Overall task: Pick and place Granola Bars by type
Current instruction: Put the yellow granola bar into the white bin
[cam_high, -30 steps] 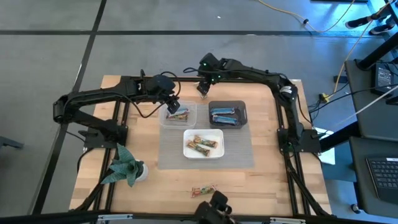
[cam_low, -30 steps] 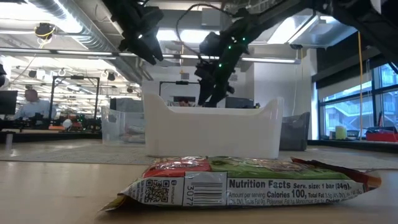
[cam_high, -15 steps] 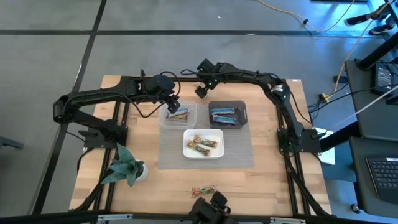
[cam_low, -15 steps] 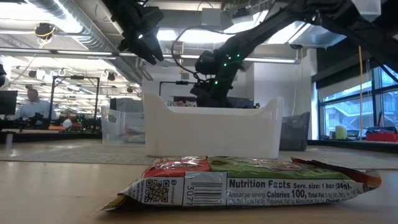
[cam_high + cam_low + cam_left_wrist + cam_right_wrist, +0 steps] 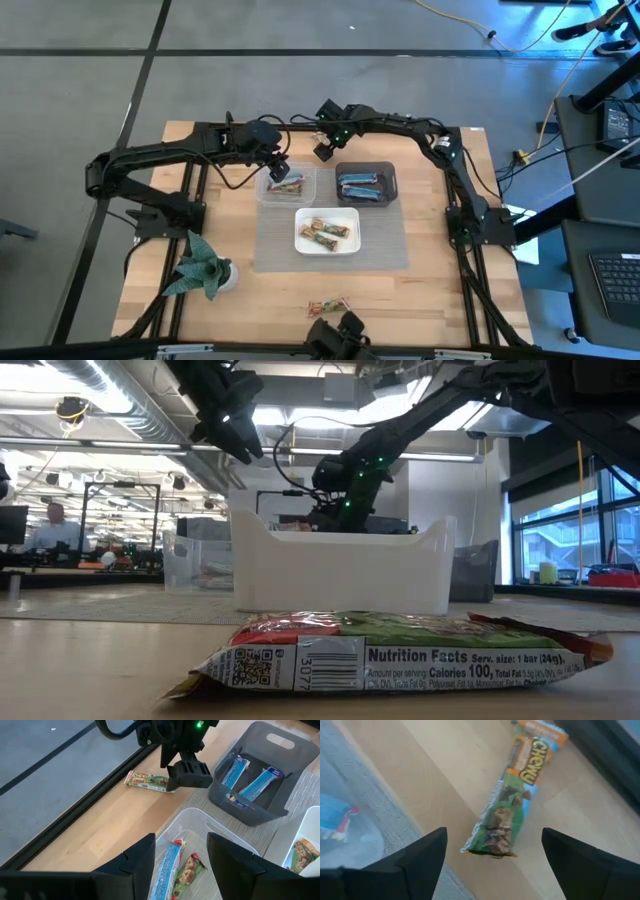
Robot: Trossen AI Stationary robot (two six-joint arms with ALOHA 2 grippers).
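My left gripper hangs open over the clear tub, which holds a blue bar and a tan and green bar. My right gripper is open and low near the table's far edge. Its fingers stand on either side of a tan and green Chewy bar without touching it. That bar lies flat on the wood. The dark tub holds blue bars. The white tub holds tan bars. One more bar lies near the table's near edge.
A green paper plant figure stands at the table's near left. A grey mat lies under the three tubs. The black frame rail runs along the far edge just beyond the Chewy bar. Bare wood lies to the right of the tubs.
My right gripper has come down toward the bar at the table's far edge and tilted a little, its wrist dropping lower behind the white tub in the low view. My left arm has kept still.
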